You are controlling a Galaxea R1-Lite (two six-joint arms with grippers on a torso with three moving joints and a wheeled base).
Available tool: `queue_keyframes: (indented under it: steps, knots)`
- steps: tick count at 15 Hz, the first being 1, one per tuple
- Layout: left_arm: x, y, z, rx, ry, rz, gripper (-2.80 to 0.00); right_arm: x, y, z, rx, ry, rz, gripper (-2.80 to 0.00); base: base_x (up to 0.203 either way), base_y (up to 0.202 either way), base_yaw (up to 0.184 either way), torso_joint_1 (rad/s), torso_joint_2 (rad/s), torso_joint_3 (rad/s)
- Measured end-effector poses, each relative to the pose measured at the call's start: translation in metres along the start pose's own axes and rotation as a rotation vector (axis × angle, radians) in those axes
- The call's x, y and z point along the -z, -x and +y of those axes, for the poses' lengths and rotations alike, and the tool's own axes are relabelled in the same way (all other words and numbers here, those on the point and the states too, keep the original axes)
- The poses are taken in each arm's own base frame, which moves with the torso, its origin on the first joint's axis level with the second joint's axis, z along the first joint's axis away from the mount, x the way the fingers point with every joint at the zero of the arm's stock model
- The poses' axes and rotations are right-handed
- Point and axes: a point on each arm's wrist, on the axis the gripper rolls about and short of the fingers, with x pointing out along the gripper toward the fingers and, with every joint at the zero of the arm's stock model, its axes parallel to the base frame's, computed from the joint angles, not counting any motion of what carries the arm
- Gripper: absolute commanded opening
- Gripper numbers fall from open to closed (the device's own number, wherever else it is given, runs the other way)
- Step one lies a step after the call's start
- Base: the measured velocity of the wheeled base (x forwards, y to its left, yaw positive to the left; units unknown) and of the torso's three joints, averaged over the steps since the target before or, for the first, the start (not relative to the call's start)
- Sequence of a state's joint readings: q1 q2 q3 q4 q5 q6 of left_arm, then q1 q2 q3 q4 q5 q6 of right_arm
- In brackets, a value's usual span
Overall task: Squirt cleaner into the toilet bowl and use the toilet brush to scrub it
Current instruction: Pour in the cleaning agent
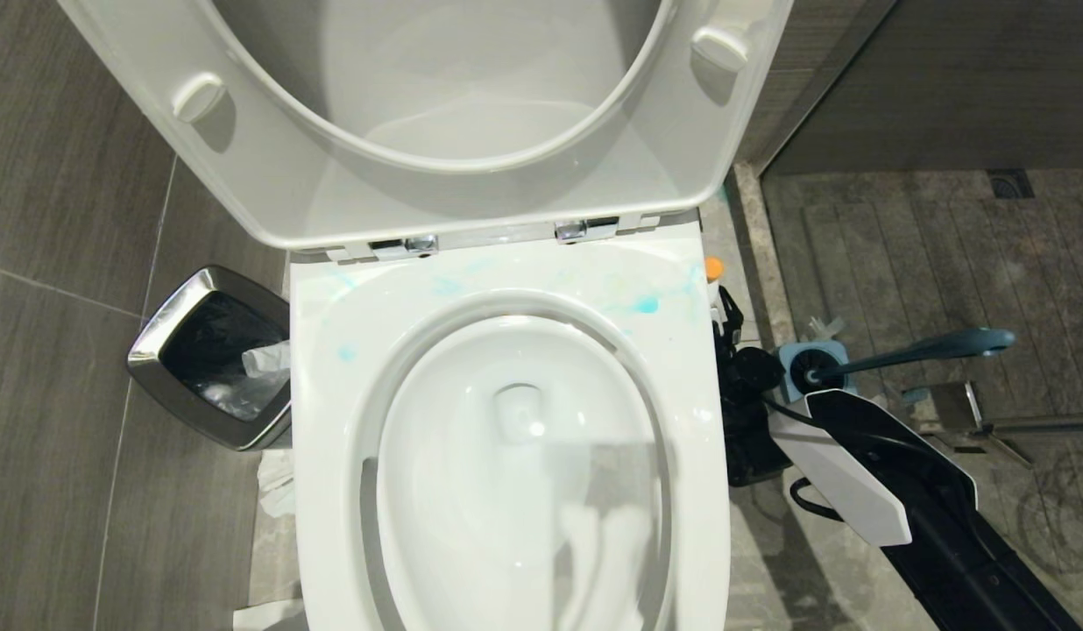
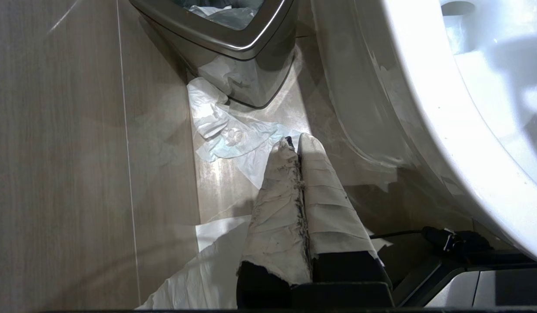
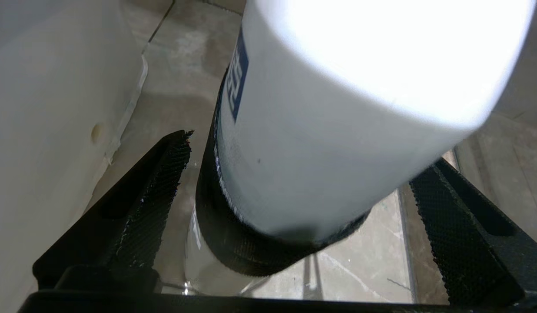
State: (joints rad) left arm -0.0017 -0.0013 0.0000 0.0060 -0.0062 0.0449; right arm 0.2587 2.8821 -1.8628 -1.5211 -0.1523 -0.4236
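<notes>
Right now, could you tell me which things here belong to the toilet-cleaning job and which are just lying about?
For the job:
toilet bowl
cleaner bottle, between the open right gripper fingers
blue cleaner smears on the rim
toilet brush in its holder

Lying about:
bin
crumpled paper on the floor

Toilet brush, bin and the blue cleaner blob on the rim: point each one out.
toilet brush (image 1: 923,350): head view, on the middle of its teal handle.
bin (image 1: 152,340): head view, on its chrome rim.
cleaner (image 1: 647,304): head view, on the brightest blue blob on the toilet's rim.
</notes>
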Motion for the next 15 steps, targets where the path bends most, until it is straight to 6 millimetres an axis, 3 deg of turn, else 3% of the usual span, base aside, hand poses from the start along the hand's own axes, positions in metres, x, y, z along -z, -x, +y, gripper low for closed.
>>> queue_keyframes:
  steps: [3, 4, 15]
  knots:
    - [0.0000, 0.0000, 0.0000, 0.000, 0.000, 0.000, -2.80, -0.0042, -0.0040, -0.0019, 0.010, -0.003, -0.021, 0.00, 0.000, 0.000, 0.000, 0.000, 0.00, 0.000]
    - [0.0000, 0.0000, 0.0000, 0.000, 0.000, 0.000, -2.80, -0.0041, -0.0041, -0.0020, 0.010, -0.004, -0.021, -2.80, 0.000, 0.000, 0.000, 0.000, 0.00, 0.000]
    - [0.0000, 0.0000, 0.0000, 0.000, 0.000, 0.000, -2.80, -0.0042, -0.0039, -0.0058, 0.003, 0.010, -0.015, -2.80, 0.000, 0.000, 0.000, 0.000, 0.00, 0.000]
